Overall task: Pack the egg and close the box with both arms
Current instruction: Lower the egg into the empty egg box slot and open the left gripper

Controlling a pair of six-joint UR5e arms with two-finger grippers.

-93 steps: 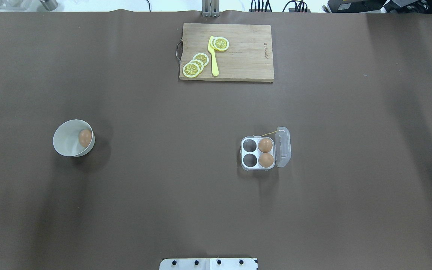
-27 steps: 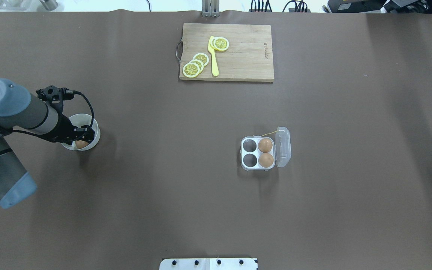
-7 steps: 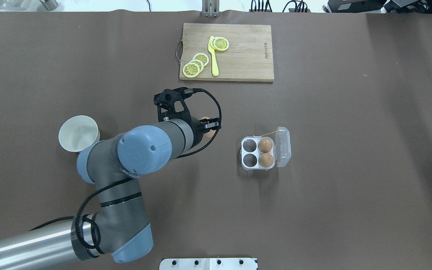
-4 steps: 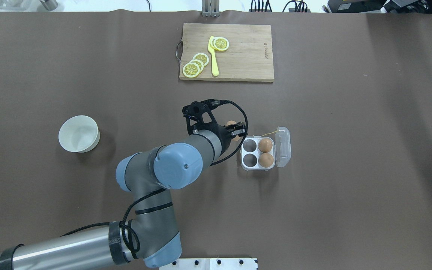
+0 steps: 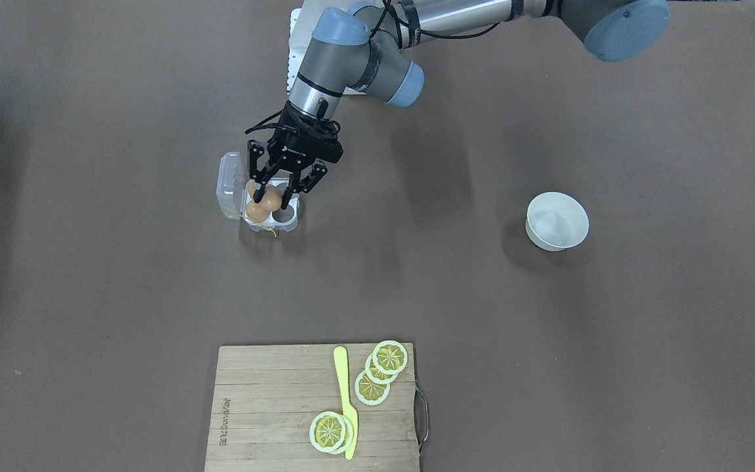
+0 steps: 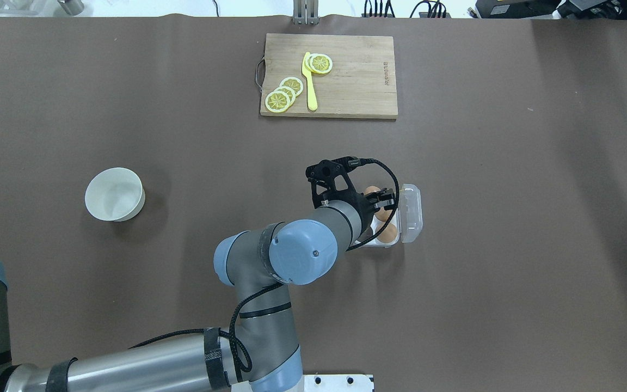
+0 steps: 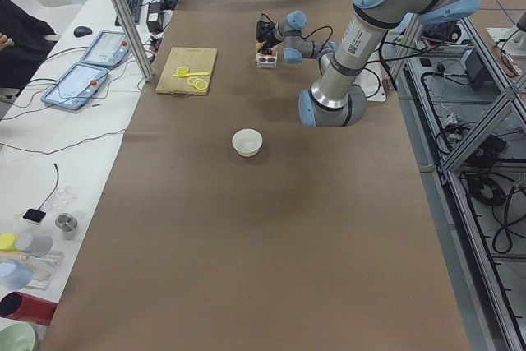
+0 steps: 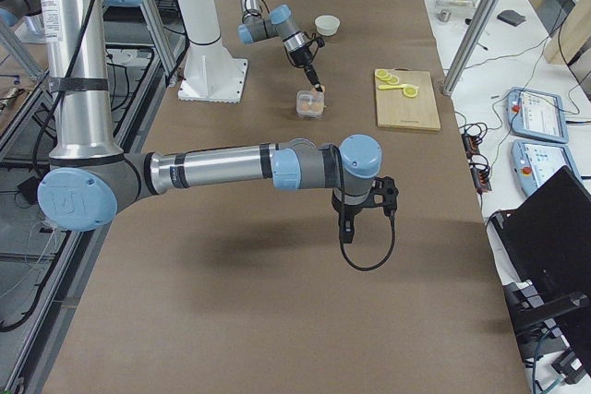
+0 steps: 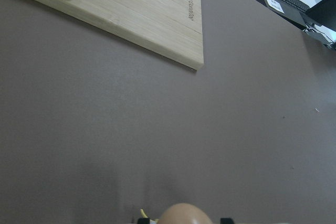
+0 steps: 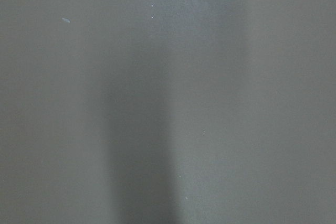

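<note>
My left gripper (image 6: 377,197) is shut on an orange-brown egg (image 6: 372,191) and holds it over the clear plastic box (image 6: 411,213), above its empty cells. The front-facing view shows that gripper (image 5: 276,191), the egg (image 5: 272,197) and the box (image 5: 289,225). Two more eggs (image 6: 387,233) sit in the cells beside the open lid (image 5: 227,185). The left wrist view shows only the top of the held egg (image 9: 184,214). My right gripper (image 8: 344,231) hangs over bare table, far from the box; I cannot tell whether it is open.
An empty white bowl (image 6: 115,193) stands at the left. A wooden cutting board (image 6: 346,76) with lemon slices and a yellow knife lies at the far edge. The left arm's elbow (image 6: 297,253) hangs over the table before the box.
My left gripper took the egg out of the bowl and carried it right. It went from beside the box to over the box in the last half second.
</note>
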